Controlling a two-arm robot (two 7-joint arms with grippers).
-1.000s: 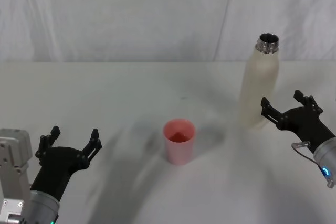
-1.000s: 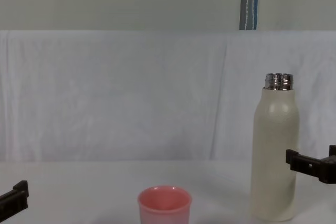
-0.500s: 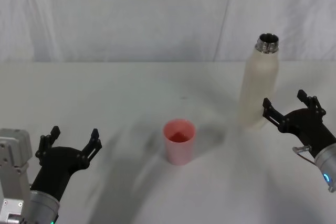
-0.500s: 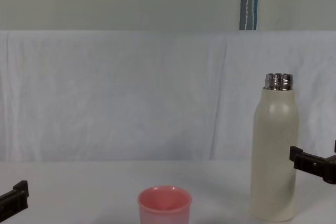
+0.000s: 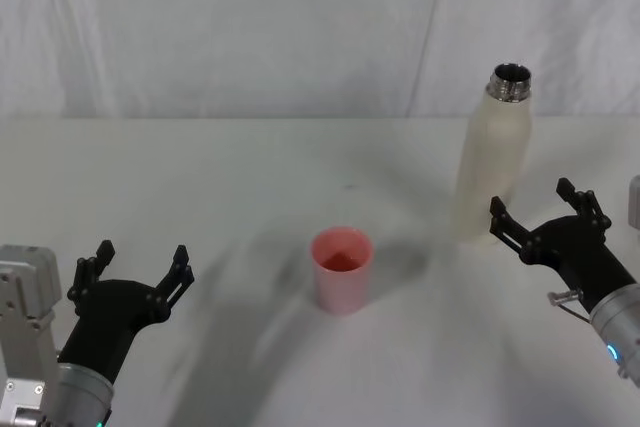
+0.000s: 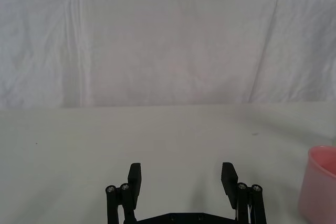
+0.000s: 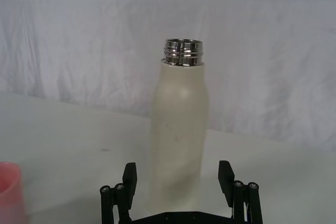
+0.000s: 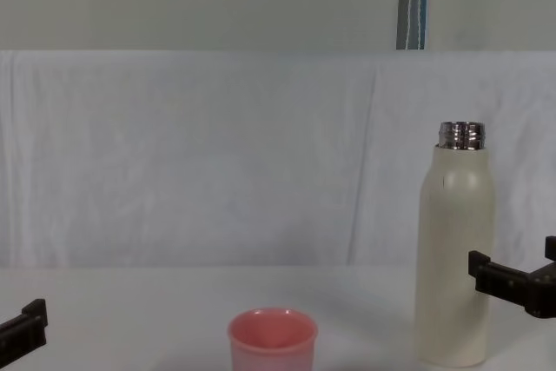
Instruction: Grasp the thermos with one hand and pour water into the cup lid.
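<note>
Our right gripper [image 5: 536,212] hangs with its fingers spread wide, just in front of the thermos [image 5: 491,172] and a little to its right, not touching it. In the right wrist view the bottle's body lines up between the two black fingertips [image 7: 129,174], which is what we want before closing. The thermos stands upright on the white table [image 5: 250,167] at the right, neck uncapped, well apart from the cup lid [image 5: 341,269], which sits mouth up near the table's middle.

We judge the step in hand to be the approach to the grasp. To do it well, we should push straight forward until the body sits deep between the fingers, keep the wrist level, and clamp around the mid-body, below the rounded shoulders, so that the matte wall gives grip and the pour can pivot cleanly. Nudging the bottle with one finger first could topple it.

Our left gripper [image 5: 138,267] rests parked at the lower left, fingers apart.
</note>
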